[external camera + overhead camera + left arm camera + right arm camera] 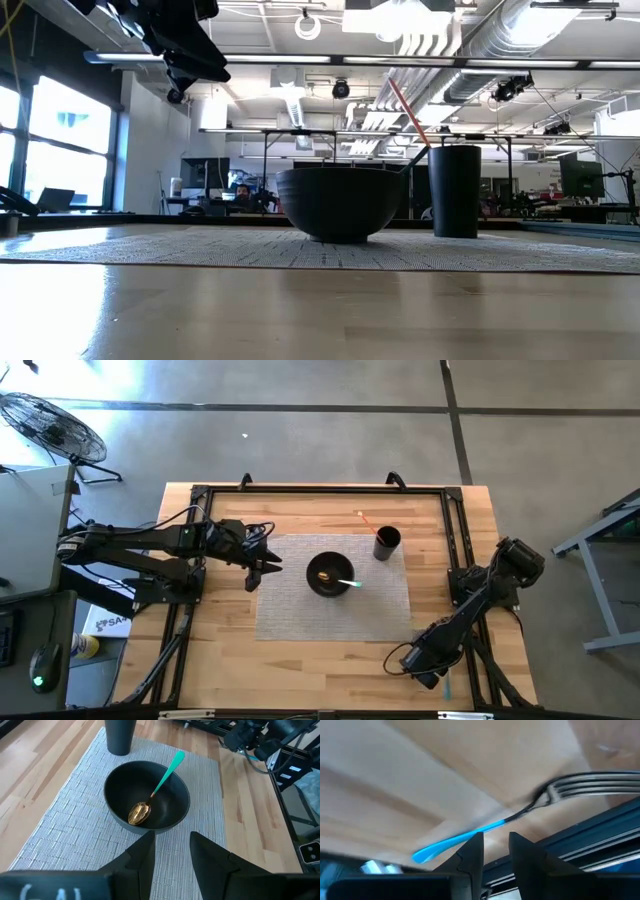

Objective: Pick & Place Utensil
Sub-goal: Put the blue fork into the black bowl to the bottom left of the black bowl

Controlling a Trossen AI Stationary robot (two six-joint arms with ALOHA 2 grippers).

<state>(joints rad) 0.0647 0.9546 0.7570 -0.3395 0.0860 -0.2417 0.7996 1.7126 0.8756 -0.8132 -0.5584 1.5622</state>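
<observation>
A black bowl (329, 575) stands on the grey mat and holds a gold spoon (139, 813). The spoon's teal handle (168, 770) leans on the rim. My left gripper (262, 567) hovers open over the mat, left of the bowl (146, 795). A black cup (387, 543) with an orange stick (409, 113) stands to the right of the bowl, toward the far edge. A fork with a blue handle (462, 838) lies on the wood near the table's near right corner. My right gripper (495, 845) is open, low over that handle. My right gripper comes down at the fork's blue handle near its steel neck (517, 815). One fingertip (475, 842) shows right beside the handle. Whether it touches, I cannot tell.
The black frame rail (320, 490) runs around the table, and a rail (580, 850) lies close beside the fork. The mat (290, 610) has free room near the bowl. A fan (50, 425) and a desk stand off the table's left.
</observation>
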